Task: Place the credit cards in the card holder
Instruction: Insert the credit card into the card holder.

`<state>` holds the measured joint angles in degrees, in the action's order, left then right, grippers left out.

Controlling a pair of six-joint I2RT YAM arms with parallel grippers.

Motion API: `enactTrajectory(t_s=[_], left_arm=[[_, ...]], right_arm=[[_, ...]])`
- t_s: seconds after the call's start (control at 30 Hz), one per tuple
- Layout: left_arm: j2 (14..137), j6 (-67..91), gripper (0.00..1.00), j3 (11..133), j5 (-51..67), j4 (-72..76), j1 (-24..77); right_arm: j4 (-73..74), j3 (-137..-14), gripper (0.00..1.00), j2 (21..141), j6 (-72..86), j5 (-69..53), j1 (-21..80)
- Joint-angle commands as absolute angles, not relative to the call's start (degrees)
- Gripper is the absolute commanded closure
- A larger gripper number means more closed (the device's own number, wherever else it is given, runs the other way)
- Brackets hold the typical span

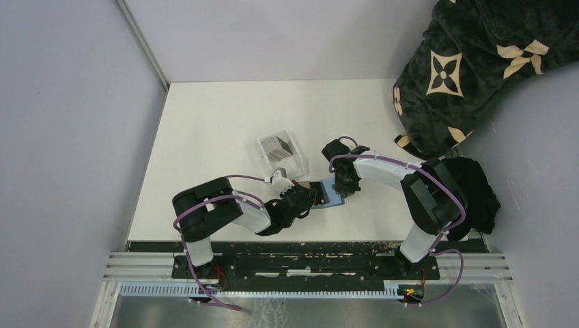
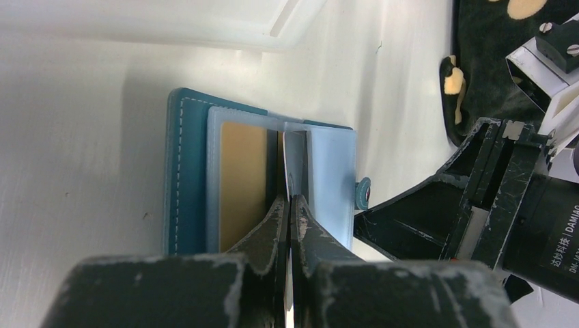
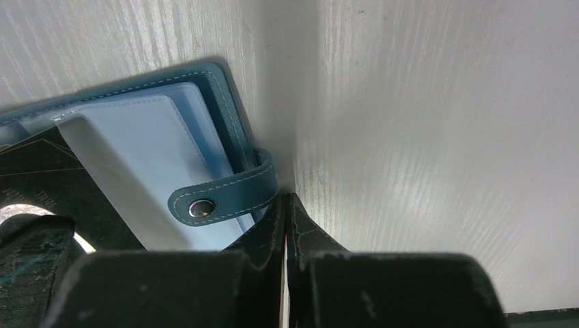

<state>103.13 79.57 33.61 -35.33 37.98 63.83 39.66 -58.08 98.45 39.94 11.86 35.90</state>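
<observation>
while the left tool [image 2: 288, 205] pinches a thin grey card [image 2: 295, 157], likely stiff and slippery, by its edge at the open card holder [image 2: 183, 171] on the table [image 2: 82, 137], the right tool [image 3: 283, 201] is pressed together.

One card holder [image 2: 179, 178], one gold card [image 2: 242, 184], one tray [image 1: 295, 162]
</observation>
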Motion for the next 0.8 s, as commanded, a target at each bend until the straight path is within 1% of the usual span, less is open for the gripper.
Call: enactTrajectory(t_s=[0.0,0.3,0.77], left_arm=[[105.75,75.72,0.97,34.56,-32.65,30.84,64.34],[107.80,73.53,0.97,38.70,-28.19,24.78,64.34],[107.72,69.57,0.74,44.82,-25.90,14.02,64.36]], right_arm=[[35.68,-55.79,0.99,103.53,40.77,9.33,36.54],[35.68,-55.60,0.99,103.19,40.66,9.23,36.58],[36.00,-55.36,0.99,102.36,40.50,9.48,36.56]])
